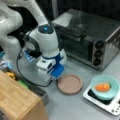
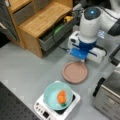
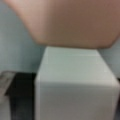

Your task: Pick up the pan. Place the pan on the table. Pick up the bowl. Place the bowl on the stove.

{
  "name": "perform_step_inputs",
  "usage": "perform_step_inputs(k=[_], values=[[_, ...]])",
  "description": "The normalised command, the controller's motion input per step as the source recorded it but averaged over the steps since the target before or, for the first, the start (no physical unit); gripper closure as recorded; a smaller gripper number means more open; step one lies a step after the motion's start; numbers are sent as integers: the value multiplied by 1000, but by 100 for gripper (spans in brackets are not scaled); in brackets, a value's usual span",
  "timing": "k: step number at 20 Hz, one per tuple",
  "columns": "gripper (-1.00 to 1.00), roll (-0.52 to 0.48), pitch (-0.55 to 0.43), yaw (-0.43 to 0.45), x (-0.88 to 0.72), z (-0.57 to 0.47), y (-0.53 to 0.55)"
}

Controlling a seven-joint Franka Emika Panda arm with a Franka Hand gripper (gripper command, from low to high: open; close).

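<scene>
The dusty-pink pan (image 1: 70, 84) (image 2: 75, 72) lies flat on the grey table (image 1: 75, 107) (image 2: 25, 67) in both front views. My gripper (image 1: 55, 78) (image 2: 83, 60) is low at the pan's rim. The wrist view is filled by the pan (image 3: 67, 22) at the top and a white block (image 3: 75, 82) just below, very close. The teal bowl (image 1: 112, 85) (image 2: 51, 96) sits on the white stove (image 1: 100, 102) (image 2: 41, 107) with an orange piece of food inside. My fingers are hidden under the hand.
A steel toaster oven (image 1: 85, 37) (image 2: 110, 92) stands behind the pan and the stove. A wooden cabinet (image 1: 17, 97) (image 2: 42, 20) with open drawers sits on the other side of the arm. A black cable loops down beside the hand.
</scene>
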Motion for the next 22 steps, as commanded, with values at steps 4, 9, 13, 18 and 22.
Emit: perform_step_inputs(k=[4, 9, 13, 18, 22], values=[[100, 32, 31, 44, -40, 186, 43], [100, 56, 46, 22, 8, 142, 30], [100, 81, 72, 13, 34, 184, 11], [100, 123, 77, 8, 40, 244, -2], [100, 145, 82, -19, 49, 271, -25]])
